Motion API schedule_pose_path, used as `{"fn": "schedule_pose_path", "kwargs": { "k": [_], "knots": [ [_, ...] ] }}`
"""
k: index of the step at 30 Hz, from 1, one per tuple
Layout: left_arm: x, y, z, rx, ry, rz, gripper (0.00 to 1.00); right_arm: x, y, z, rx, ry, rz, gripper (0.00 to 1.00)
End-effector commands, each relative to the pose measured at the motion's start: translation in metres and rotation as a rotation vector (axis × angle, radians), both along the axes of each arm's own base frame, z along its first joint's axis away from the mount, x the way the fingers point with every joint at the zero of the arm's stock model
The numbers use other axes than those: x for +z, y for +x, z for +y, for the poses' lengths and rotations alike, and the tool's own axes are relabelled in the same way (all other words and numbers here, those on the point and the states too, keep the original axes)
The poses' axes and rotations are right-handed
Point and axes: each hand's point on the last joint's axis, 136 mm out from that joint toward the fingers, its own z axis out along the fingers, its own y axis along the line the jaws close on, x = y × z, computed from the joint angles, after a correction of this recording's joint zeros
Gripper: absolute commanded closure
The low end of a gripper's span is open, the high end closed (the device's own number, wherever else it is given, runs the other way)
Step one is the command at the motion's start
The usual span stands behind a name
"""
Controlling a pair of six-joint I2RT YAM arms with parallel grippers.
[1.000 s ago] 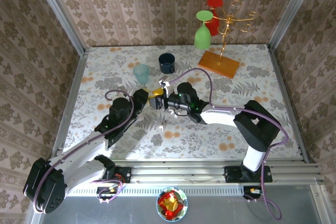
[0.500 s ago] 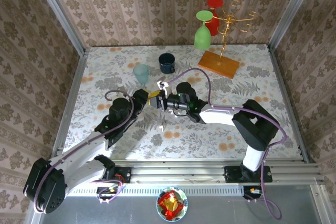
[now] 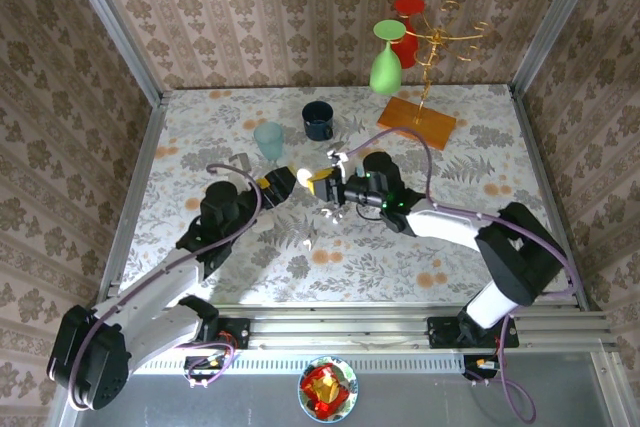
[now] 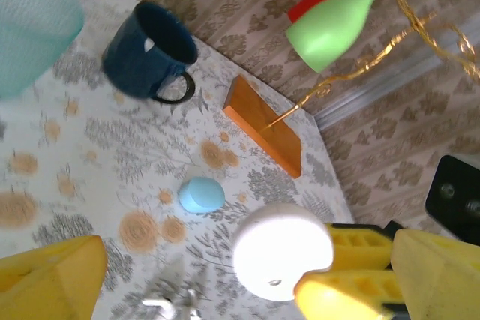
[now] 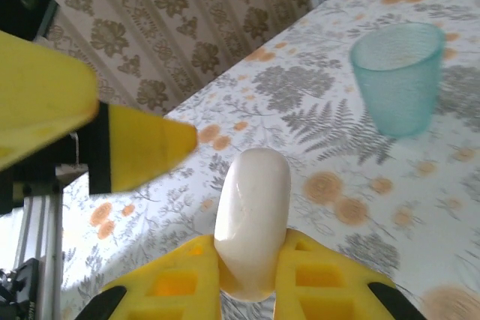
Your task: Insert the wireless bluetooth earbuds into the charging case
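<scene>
The white charging case (image 5: pixel 253 207) is gripped edge-on between the closed yellow fingers of the right hand (image 3: pixel 318 183), above the table (image 3: pixel 200 137). The left hand (image 3: pixel 282 185) is spread wide beside the case, and nothing is held in it.

The following are counted:
- one teal cup (image 3: pixel 268 139)
- one dark blue mug (image 3: pixel 318 120)
- one light-blue pebble (image 4: pixel 201 194)
- one gold rack (image 3: pixel 432 47), hung with one green glass (image 3: pixel 385 65) and one red glass (image 3: pixel 405 27)
- two small white pieces (image 3: pixel 307 240) near the hands; whether they are the earbuds cannot be told

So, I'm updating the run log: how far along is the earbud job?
Done: no earbuds seated that I can see. In hand: the right gripper is shut on the white pebble-shaped plastic case, which looks closed; the left gripper stands open beside it. Left: open it, insert the earbuds.
</scene>
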Motion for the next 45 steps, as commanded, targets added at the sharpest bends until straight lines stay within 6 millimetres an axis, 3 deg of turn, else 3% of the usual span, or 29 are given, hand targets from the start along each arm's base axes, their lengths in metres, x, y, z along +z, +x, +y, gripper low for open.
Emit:
{"fn": "schedule_pose_path", "kwargs": {
  "k": [1,6,10,16,20,28,36,43,45],
  "knots": [
    [0.029,-0.006,-0.018,-0.188,0.219,-0.275,0.02,0.009,-0.009,-0.026,0.001,-0.029,-0.005,0.87],
    [0.018,-0.022,-0.044,-0.397,0.360,-0.521,0.10,0.017,-0.028,-0.057,0.044,-0.102,-0.026,0.88],
    [0.007,-0.053,-0.066,-0.615,0.335,-0.686,0.12,0.027,-0.052,-0.069,0.117,-0.190,-0.074,0.88],
    [-0.004,-0.093,-0.083,-0.826,0.278,-0.834,0.19,0.047,-0.096,-0.066,0.325,-0.196,-0.114,0.88],
    [-0.003,-0.115,-0.094,-0.939,0.227,-0.876,0.22,0.055,-0.113,-0.061,0.429,-0.164,-0.125,0.88],
    [0.021,-0.137,-0.106,-1.091,0.066,-0.790,0.49,0.057,-0.124,-0.051,0.523,-0.159,-0.128,0.91],
    [0.025,-0.142,-0.110,-1.120,0.059,-0.778,0.59,0.054,-0.123,-0.047,0.544,-0.161,-0.118,0.91],
    [0.020,-0.143,-0.111,-1.131,0.064,-0.761,0.93,0.053,-0.112,-0.048,0.473,-0.165,-0.121,0.87],
    [0.019,-0.143,-0.111,-1.129,0.064,-0.754,0.96,0.055,-0.104,-0.049,0.417,-0.157,-0.119,0.85]
  ]
}}
